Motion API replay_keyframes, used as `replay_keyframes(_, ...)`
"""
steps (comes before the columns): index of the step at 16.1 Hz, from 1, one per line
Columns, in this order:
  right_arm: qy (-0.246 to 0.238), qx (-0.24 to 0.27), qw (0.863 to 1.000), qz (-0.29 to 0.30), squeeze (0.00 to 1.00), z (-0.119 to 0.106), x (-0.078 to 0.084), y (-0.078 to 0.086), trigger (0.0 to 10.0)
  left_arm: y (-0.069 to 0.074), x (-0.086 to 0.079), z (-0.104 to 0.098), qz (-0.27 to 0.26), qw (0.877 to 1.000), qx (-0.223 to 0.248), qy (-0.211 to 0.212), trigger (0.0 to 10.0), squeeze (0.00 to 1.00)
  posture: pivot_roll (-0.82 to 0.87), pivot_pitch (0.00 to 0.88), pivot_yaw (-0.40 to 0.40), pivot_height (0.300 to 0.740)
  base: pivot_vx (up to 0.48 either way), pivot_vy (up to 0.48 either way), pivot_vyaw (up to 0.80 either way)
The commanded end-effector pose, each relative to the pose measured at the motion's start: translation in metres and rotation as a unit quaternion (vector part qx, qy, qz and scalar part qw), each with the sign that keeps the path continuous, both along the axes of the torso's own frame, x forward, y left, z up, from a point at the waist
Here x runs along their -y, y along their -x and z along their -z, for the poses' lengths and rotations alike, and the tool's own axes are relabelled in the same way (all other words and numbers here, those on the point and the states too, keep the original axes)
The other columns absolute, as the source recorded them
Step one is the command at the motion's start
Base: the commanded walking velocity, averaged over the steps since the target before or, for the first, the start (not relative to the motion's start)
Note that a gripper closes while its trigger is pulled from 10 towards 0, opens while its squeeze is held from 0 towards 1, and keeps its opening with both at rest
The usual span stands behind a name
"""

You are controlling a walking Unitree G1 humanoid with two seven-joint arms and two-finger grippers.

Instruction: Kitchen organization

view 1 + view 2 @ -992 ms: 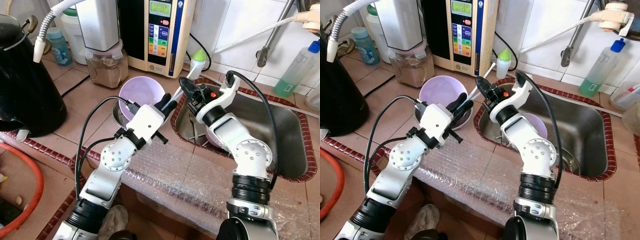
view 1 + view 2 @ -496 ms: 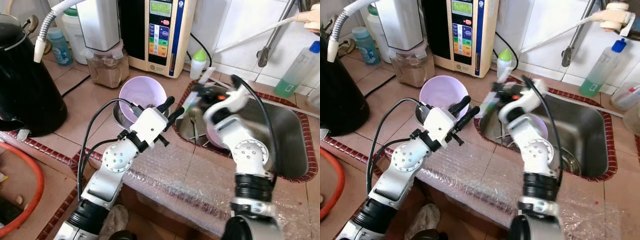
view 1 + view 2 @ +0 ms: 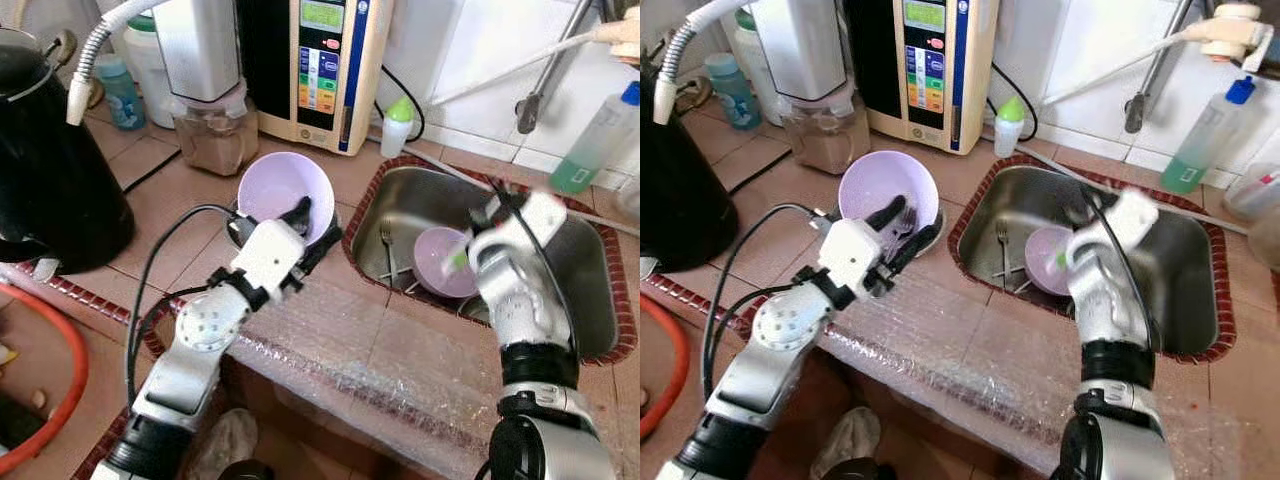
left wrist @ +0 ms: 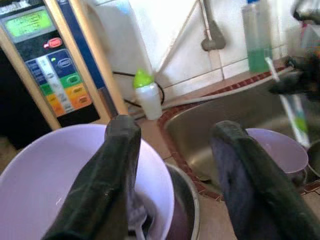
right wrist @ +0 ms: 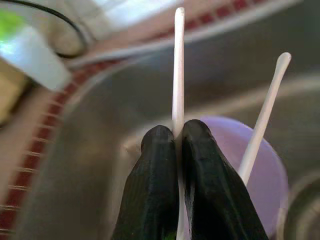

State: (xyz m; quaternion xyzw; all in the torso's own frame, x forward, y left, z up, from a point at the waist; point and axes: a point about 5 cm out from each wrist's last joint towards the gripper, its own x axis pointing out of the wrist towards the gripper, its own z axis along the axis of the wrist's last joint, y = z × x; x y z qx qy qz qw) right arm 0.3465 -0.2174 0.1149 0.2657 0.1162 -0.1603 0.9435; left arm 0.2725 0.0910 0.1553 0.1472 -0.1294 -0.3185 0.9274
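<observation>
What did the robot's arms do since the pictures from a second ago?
The right gripper, still shut on thin white sticks, swung from the sink's far-left corner out over the sink, above the purple bowl lying in it. The left gripper let go of the sticks and pulled back slightly, still beside the purple bowl on the counter. The fork in the sink, the bottles and the water machine did not move.
</observation>
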Motion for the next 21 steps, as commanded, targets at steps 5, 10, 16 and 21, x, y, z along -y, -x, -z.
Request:
replay_keyframes(5, -0.008, -0.03, 0.999, -0.011, 0.64, 0.026, -0.004, 0.005, 10.0, 0.013, -0.015, 0.012, -0.048, 0.998, -0.027, 0.017, 10.0, 1.0, 0.07, 0.0, -0.048, 0.74, 0.0, 0.0, 0.0)
replay_keyframes(10, 0.043, -0.01, 0.997, -0.063, 1.0, 0.027, -0.022, 0.011, 10.0, 0.021, -0.019, 0.017, -0.096, 0.994, -0.038, 0.036, 10.0, 1.0, 0.07, 0.0, -0.053, 0.74, 0.0, 0.0, 0.0)
replay_keyframes(16, 0.16, 0.082, 0.959, -0.221, 1.0, 0.019, -0.074, 0.044, 10.0, 0.026, -0.041, 0.024, -0.169, 0.982, -0.047, 0.063, 10.0, 1.0, 0.06, 0.0, -0.039, 0.74, 0.0, 0.0, 0.0)
replay_keyframes(21, 0.165, 0.129, 0.924, -0.32, 1.0, 0.017, -0.101, 0.056, 10.0, 0.034, -0.034, 0.03, -0.144, 0.978, -0.112, 0.104, 10.0, 1.0, 0.07, 0.0, -0.036, 0.74, 0.0, 0.0, 0.0)
